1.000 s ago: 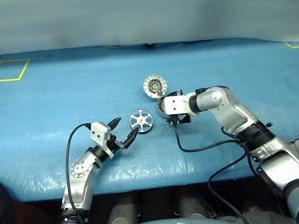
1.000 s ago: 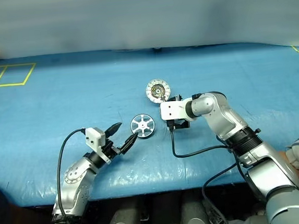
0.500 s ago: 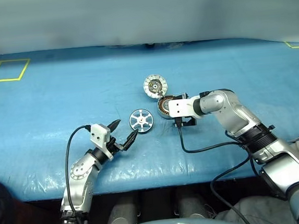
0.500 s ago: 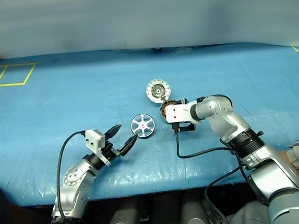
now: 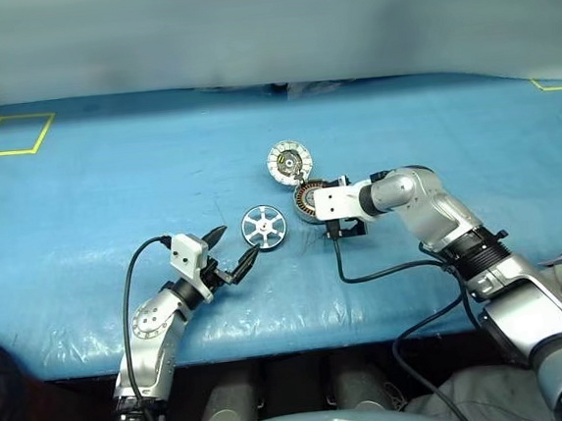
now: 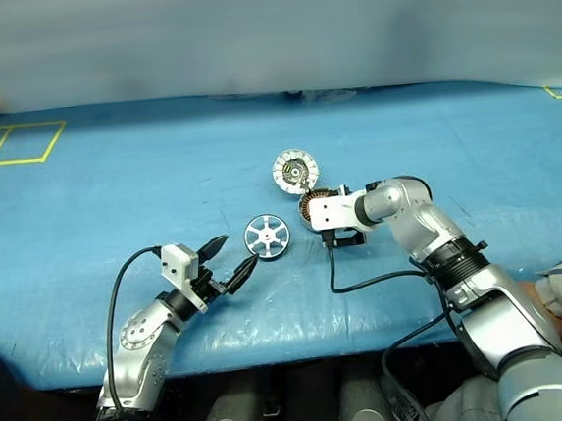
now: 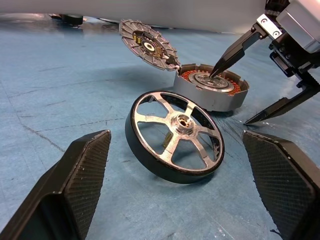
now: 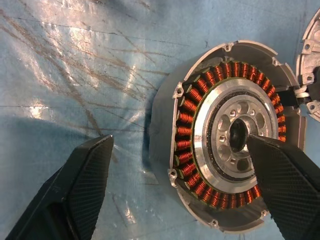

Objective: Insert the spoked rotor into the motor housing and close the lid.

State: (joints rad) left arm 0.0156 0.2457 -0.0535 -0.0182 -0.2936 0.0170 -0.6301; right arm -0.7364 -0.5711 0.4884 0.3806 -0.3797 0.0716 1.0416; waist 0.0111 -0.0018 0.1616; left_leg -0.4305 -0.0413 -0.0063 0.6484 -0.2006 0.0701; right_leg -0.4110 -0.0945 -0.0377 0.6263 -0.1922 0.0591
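1. right gripper (image 7: 260, 75): its 2 black fingers stand apart, holding nothing. one tip dips over the middle of the motor housing (image 8: 227, 135), a round shallow metal cup with copper windings; the other hangs outside its wall.
2. left gripper (image 5: 227, 251): spread wide and empty, aimed at the spoked rotor (image 7: 175, 137), a flat silver wheel with 6 spokes lying on the blue table cover (image 5: 112, 186) just in front of its tips.
3. the lid (image 5: 289, 160), a round disc with a whitish segmented rim and dark-brass centre, stands tilted open at the housing's far edge.
4. risk: if the right fingers shut here, the inner tip could scrape the windings or shove the housing. the rotor is thin and flat, so the left pinch may slip or tip it.
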